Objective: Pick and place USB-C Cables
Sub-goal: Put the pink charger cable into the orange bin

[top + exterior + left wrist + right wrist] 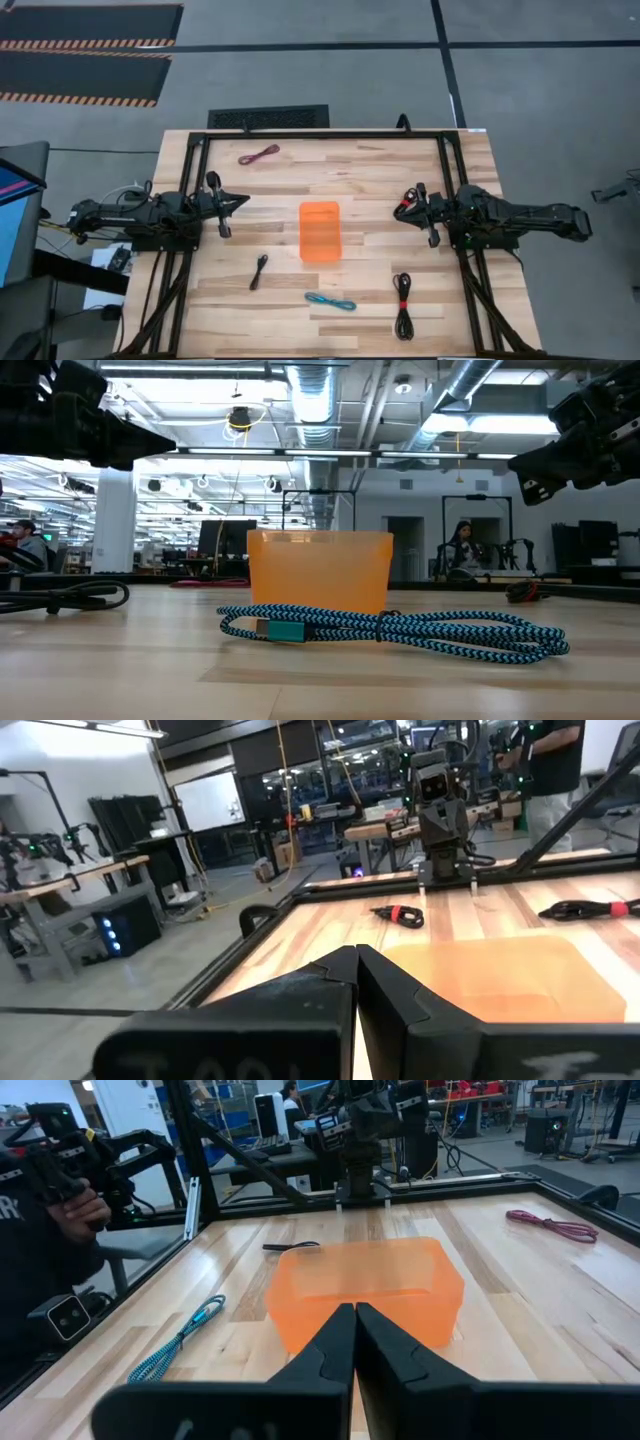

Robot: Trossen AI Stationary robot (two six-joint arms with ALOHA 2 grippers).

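Observation:
Five cables lie flat on the wooden table around the orange bin [320, 231]. A maroon one [258, 154] is toward the far edge, and a short black one [259, 271] sits left of the bin. The teal-blue one [330, 301] and a black one with a red tie [403, 305] are near the front. Another black cable with a red tie [400, 913] lies under the tip of my right gripper [400, 208]. That gripper is shut, empty and raised to the right of the bin. My left gripper [243, 200] is shut, empty and raised to the left of it.
A black frame [448, 180] runs round the table's far, left and right sides. The bin stands upright in the middle of the table, open side up. In the room beyond, a person [40, 1230] stands at the table's near side and holds a device.

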